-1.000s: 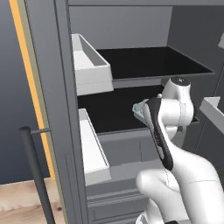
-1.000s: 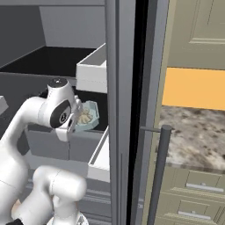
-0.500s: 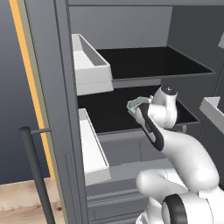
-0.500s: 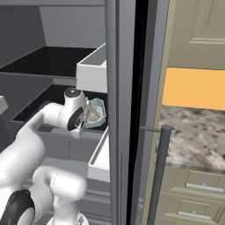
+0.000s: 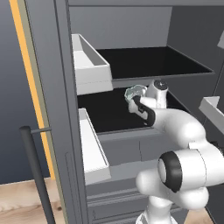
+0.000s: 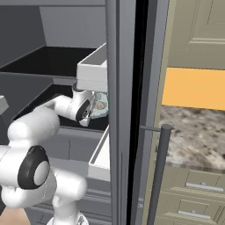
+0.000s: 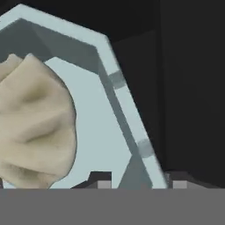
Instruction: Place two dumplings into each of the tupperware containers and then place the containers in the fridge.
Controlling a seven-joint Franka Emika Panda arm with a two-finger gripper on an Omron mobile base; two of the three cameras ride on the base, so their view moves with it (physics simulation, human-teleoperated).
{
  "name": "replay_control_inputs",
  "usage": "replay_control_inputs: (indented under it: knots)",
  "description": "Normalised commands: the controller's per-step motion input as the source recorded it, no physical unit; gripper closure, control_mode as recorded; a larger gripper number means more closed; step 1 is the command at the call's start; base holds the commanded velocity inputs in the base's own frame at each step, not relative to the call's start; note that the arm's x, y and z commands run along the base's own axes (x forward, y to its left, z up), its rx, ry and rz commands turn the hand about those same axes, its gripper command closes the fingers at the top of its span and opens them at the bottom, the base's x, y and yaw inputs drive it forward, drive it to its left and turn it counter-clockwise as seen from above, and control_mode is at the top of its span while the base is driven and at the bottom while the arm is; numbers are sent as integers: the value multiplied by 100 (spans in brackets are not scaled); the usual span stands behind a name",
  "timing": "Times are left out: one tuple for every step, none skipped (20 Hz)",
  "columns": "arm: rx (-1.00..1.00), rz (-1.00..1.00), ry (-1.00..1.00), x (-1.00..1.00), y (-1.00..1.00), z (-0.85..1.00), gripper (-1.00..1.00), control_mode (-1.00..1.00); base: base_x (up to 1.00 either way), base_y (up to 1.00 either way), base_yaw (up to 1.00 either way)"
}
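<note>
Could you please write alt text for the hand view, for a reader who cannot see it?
A pale blue tupperware container seen close up, with a crinkled beige dumpling inside at left. Its rim runs diagonally, and the fridge's dark interior lies beyond.

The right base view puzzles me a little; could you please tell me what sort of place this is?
Most likely a kitchen, with the robot reaching into an open grey steel fridge. Signs: black shelves and white bins inside, plus a speckled stone counter over beige cabinets alongside.
</note>
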Motion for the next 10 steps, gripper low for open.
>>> replay_control_inputs:
  knots:
    - [0,2,-7,51,0,-49,100,-100,0,0,0]
    - [0,0,-5,30,0,-38,100,-100,0,0,0]
    - [0,0,0,13,0,-19,100,-100,0,0,0]
    - [0,0,0,0,0,-6,100,-100,0,0,0]
    - [0,0,0,1,0,-6,100,-100,0,0,0]
    - [0,0,0,0,0,-11,100,-100,0,0,0]
    - [0,0,0,0,0,-4,100,-100,0,0,0]
    - [0,0,0,0,0,-8,100,-100,0,0,0]
    - [0,0,0,0,0,-17,-100,-100,0,0,0]
    - [0,0,0,0,0,-16,-100,-100,0,0,0]
